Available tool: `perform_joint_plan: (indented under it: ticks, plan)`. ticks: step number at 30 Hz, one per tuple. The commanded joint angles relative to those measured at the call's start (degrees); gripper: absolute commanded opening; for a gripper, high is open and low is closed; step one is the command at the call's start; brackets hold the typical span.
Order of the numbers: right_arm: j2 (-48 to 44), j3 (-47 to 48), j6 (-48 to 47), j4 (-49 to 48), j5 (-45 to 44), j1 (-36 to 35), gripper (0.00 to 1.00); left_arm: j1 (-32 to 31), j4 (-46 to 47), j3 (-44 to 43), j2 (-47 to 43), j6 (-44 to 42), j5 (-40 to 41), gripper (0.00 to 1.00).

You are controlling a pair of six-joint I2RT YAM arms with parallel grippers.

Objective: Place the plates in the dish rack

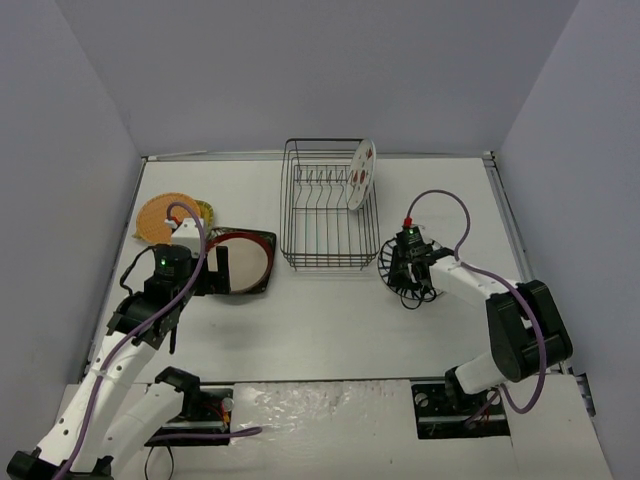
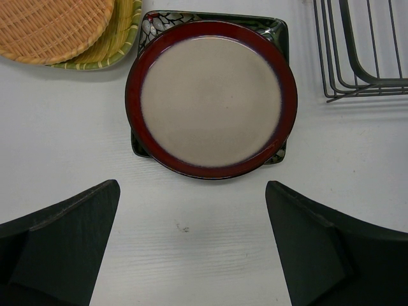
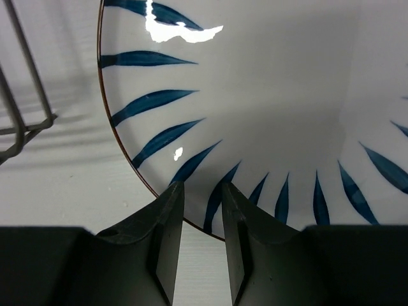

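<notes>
A white plate with dark radial stripes point(image 1: 392, 272) lies flat right of the dish rack point(image 1: 283, 200). My right gripper point(image 1: 408, 280) is low over its near rim point(image 3: 255, 95). Its fingers point(image 3: 169, 210) stand a narrow gap apart, and rim and table show between them; nothing is clamped. A white plate with red marks point(image 1: 361, 175) stands upright in the rack's right end. A red-rimmed cream plate point(image 2: 211, 99) rests on a dark square plate point(image 2: 274, 29). My left gripper point(image 2: 191, 191) hovers wide open just short of them. Orange point(image 2: 51, 25) and yellow-green point(image 2: 121, 44) plates are stacked at the far left.
The rack's corner wires point(image 2: 352, 51) stand right of the red-rimmed plate, and a rack wire point(image 3: 32, 67) rises left of the striped plate. Grey walls point(image 1: 80, 150) enclose the white table on three sides.
</notes>
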State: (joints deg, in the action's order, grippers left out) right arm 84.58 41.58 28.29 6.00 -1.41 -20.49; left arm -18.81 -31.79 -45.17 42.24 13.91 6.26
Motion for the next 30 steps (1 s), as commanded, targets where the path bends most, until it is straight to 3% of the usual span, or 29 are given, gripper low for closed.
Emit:
perform_joint_plan:
  ticks: [1, 10, 14, 30]
  plan:
    - [-0.59, -2.84, 3.72, 1.21, 5.41, -6.16, 0.27, -0.26, 3.58, -2.74, -0.38, -0.64, 0.76, 0.97]
    - [-5.29, -4.79, 14.89, 1.23, 8.40, -20.12, 0.27, -0.26, 3.32, -2.72, -0.57, -0.45, 0.49, 0.97]
    - [-4.29, -2.79, 15.04, 1.47, 8.97, -23.97, 0.28, -0.26, 3.40, -2.65, -0.27, 0.15, -0.24, 0.97]
    - [16.41, 18.00, 7.61, -5.22, 11.96, -37.34, 0.28, -0.43, 2.26, -0.92, -0.40, 13.24, -7.94, 0.97]
